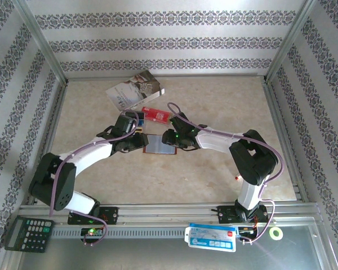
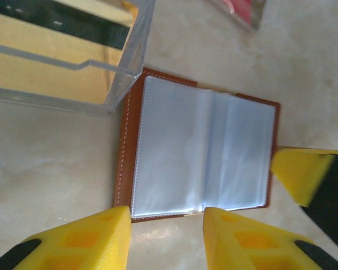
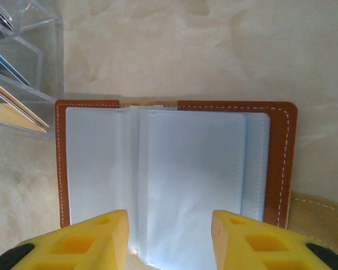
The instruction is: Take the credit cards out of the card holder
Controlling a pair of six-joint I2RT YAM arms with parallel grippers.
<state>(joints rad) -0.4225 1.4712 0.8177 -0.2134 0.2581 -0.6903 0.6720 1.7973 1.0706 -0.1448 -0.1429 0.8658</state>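
The card holder (image 1: 160,144) lies open and flat on the table, with brown stitched leather around pale blue clear sleeves (image 2: 200,152); its sleeves (image 3: 158,169) look empty. Gold and blue credit cards (image 3: 11,104) stand in a clear acrylic rack (image 2: 73,50) beside it. My left gripper (image 2: 166,216) is open, its yellow fingertips just short of the holder's near edge over bare table. My right gripper (image 3: 169,216) is open, its tips astride a loose sleeve page at the opposite edge. In the top view the left gripper (image 1: 136,138) and right gripper (image 1: 177,140) flank the holder.
A white-grey booklet (image 1: 136,90) lies at the back, with a red packet (image 1: 155,114) in front of it. A tan stitched flap (image 3: 321,216) sticks out from the holder's side. A calculator (image 1: 28,233), a blue-white pouch (image 1: 211,236) and a tape roll (image 1: 277,232) sit on the near rail.
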